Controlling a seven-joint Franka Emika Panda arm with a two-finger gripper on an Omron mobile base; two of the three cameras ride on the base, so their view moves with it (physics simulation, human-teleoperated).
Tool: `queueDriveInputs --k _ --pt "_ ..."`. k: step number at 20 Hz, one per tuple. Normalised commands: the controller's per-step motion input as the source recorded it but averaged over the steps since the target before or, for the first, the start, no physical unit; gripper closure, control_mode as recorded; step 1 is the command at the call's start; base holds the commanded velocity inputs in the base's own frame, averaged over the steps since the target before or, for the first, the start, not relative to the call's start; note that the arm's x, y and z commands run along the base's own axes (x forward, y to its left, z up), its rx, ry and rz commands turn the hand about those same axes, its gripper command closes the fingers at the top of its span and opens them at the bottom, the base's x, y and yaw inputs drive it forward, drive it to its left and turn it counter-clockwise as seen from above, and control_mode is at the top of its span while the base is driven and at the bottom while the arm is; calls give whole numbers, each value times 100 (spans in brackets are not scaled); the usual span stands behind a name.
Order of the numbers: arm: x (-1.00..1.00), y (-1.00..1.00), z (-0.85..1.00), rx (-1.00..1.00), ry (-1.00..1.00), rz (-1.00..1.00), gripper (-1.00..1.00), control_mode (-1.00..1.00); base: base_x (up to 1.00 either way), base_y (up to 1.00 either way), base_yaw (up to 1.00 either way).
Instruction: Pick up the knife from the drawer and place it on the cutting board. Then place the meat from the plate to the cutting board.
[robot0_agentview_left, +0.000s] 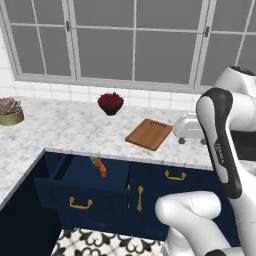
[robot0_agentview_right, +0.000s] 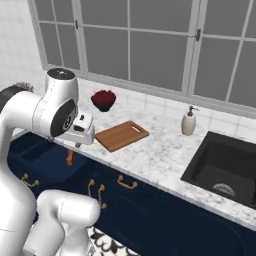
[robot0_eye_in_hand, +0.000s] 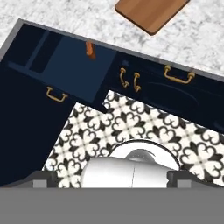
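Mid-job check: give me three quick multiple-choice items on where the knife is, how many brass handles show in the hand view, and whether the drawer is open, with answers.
1. Where is the knife?
A. In the drawer
B. On the cutting board
C. On the counter

2. How many brass handles show in the hand view?
A. Two
B. Four
C. Six

3. What state is the drawer in?
A. Shut
B. Pulled open
C. Removed

Answers:
1 A, its orange handle lies inside the navy drawer.
2 B, one on the drawer front, two vertical ones and one more horizontal handle.
3 B, its front stands out from the cabinets with the inside exposed.
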Motion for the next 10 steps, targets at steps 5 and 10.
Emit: queueDriveInputs --k 5,10 --pt "0 0 0 0 0 0 -100 100 9 -70 59" --pt "0 0 0 0 0 0 -100 100 38 -50 29"
